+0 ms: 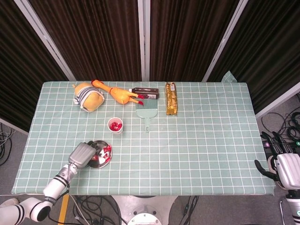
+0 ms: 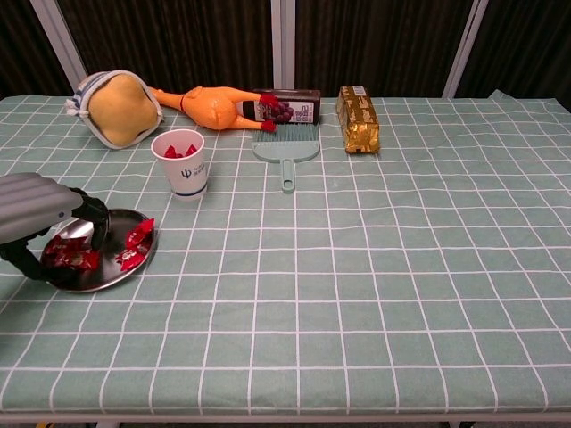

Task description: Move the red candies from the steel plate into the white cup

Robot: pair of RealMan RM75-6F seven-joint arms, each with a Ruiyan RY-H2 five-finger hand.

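- The green-and-white checked tablecloth [image 2: 375,294] is soft cloth under everything, so a sideways drag by the hand could, I judge, slide or tip the plate and scatter the candies.
- The left hand [image 2: 36,218], grey-backed with dark fingers [image 2: 89,223], hovers over the left part of the plate with its fingers curled down into the candies; whether they have actually pinched one I cannot tell, as the palm hides the tips.
- In the head view the left hand [image 1: 80,154] reaches in from the table's near left corner, forearm slanting up toward the plate.
- The right hand [image 1: 280,161] hangs off the table's right end, well apart from everything, fingers spread and holding nothing.
- The round shiny steel plate [image 2: 134,267] lies near the front left, candies on it; a weak grip may drop one short of the cup.
- The small white paper cup [image 2: 181,165] stands upright just beyond the plate, already holding some red pieces; being light, it could be knocked over by an incoming hand.
- The red wrapped candies [image 2: 134,242] lie loose on the plate, some beneath the hand; neighbours may be nudged over the rim.
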